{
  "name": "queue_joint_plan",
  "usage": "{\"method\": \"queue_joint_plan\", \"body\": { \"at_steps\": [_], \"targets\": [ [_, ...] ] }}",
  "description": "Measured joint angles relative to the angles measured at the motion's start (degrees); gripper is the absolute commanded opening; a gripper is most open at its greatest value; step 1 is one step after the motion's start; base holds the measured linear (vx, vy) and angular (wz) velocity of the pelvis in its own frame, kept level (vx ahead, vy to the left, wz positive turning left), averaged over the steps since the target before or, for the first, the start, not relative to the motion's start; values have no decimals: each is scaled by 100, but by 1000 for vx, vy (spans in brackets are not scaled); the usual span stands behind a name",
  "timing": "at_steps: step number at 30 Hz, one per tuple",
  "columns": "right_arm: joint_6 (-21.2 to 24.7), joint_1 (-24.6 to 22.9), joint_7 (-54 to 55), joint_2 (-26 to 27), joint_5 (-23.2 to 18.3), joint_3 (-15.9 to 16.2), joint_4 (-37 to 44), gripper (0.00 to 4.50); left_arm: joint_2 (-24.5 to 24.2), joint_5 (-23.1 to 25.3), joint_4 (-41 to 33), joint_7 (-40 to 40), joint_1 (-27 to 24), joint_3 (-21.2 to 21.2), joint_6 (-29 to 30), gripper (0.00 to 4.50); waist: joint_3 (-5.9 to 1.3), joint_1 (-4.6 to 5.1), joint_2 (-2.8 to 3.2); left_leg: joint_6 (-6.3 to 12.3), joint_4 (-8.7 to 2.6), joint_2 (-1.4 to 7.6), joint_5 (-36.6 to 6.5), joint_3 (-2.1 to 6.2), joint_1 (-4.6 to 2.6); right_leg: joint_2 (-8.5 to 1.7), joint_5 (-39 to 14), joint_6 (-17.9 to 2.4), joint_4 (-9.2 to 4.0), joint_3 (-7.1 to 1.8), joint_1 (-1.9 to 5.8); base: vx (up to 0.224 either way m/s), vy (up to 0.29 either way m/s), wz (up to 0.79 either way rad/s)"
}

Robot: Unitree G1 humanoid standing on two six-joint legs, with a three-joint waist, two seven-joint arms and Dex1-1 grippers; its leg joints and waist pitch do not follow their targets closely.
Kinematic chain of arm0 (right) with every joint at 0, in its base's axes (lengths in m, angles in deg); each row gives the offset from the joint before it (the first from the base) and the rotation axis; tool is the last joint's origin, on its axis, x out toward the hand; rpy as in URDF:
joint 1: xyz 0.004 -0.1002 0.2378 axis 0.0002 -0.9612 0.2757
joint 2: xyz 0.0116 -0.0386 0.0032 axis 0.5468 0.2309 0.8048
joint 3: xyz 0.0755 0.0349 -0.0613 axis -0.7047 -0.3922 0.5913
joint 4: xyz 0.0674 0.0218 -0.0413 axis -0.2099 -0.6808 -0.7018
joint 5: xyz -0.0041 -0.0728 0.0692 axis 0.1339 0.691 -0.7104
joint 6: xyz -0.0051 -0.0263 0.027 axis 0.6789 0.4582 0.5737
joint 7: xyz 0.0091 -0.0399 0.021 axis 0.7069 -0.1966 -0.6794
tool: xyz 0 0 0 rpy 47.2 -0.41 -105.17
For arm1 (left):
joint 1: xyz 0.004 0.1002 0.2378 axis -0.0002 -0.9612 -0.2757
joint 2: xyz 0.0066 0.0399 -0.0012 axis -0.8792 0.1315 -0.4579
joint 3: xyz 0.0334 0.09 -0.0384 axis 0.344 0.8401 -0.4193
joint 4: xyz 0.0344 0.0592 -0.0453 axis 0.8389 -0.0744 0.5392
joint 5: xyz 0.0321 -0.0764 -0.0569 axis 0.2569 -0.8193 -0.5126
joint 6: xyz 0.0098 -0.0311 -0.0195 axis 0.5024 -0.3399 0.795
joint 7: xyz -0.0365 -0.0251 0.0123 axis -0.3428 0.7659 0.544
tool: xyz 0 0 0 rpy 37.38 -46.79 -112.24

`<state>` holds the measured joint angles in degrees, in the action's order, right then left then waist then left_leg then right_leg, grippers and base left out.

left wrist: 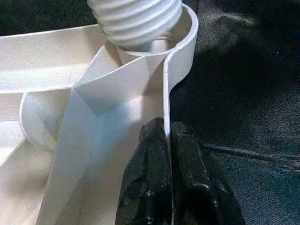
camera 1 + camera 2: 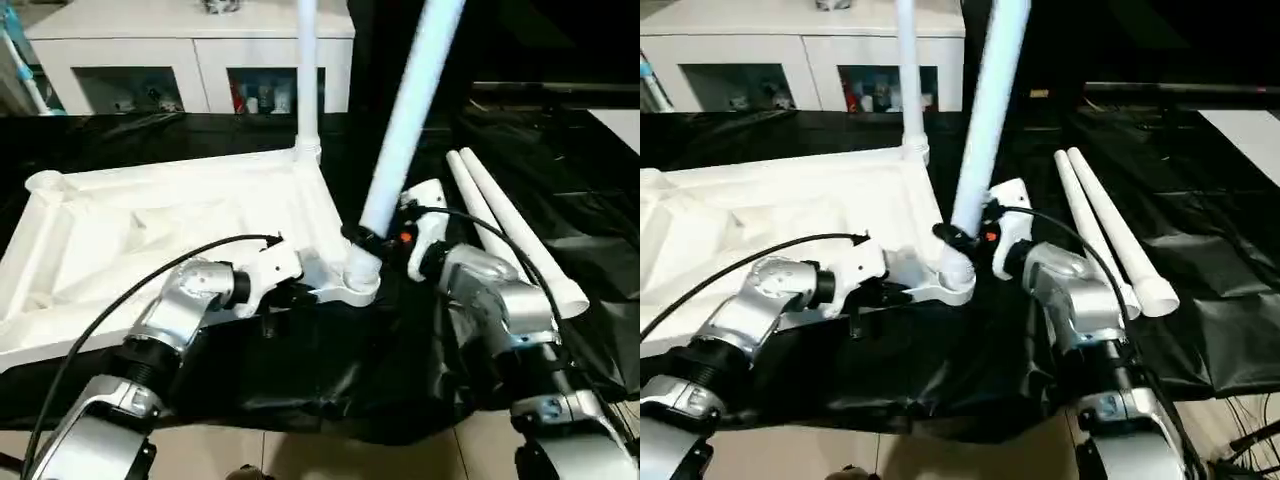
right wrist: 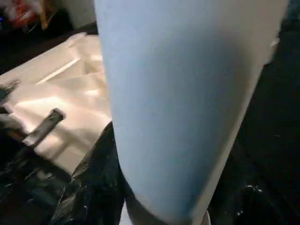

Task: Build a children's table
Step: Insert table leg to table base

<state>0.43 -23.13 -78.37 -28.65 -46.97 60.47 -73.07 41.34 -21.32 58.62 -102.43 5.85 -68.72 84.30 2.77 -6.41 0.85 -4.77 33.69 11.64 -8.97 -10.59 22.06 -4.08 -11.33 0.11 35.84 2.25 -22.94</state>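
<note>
- Children's table top (image 2: 150, 240) lies upside down on the black-draped table (image 2: 560, 160), ribbed underside facing up, its near corner just in front of your two arms.
- One leg (image 2: 307, 70) already stands upright in the far corner socket, so count that one as done.
- A second leg (image 2: 410, 110) sits with its threaded end at the near corner socket (image 1: 180, 42); it leans away from upright, so judge it as entered but not yet seated.
- Two more legs (image 2: 515, 235) lie side by side on the black cover to the right of the top, untouched; roughly half the legs remain for you.
- Your left gripper (image 1: 168, 154) reaches in low from the left, forearm nearly level, jaws pinched closed on the thin side wall of the top just beside the near socket, steadying it.
- Your right gripper (image 2: 372, 240) comes in from the right, wrist bent inward, jaws wrapped around the base of the leaning leg just above the socket.
- Straightening that leg looks like what the next move calls for.
- Behind the table stands a white cabinet (image 2: 190, 50) with glass doors.
</note>
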Motion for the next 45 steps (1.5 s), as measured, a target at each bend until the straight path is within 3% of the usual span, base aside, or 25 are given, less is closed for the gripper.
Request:
{"method": "queue_joint_plan", "body": {
  "at_steps": [9,28,38,45],
  "targets": [
    [-115,306,-134,31,106,97,-501,186,-21,18,-59,35,-3,64,95,0,-31,8,-62,10,1,-6,-4,-24,-3,-21,-1,2,0,1,1,0,0,0],
    [266,236,-510,-296,61,157,-364,186,-73,31,-82,40,3,105,96,0,-37,-4,-83,12,1,-4,-6,-30,-3,-22,-2,3,-1,1,1,0,0,0],
    [-89,315,-387,-37,-54,-136,-942,186,-109,25,-24,44,11,102,82,0,-50,15,-104,12,1,-4,-6,-30,-12,-22,-1,3,2,1,5,0,0,0],
    [-441,-36,-393,97,-241,-375,-918,186,-124,27,-25,48,-3,114,82,0,-74,13,-126,12,-1,-3,-6,-30,-15,-22,-2,3,2,2,7,0,0,0]
  ]
}}
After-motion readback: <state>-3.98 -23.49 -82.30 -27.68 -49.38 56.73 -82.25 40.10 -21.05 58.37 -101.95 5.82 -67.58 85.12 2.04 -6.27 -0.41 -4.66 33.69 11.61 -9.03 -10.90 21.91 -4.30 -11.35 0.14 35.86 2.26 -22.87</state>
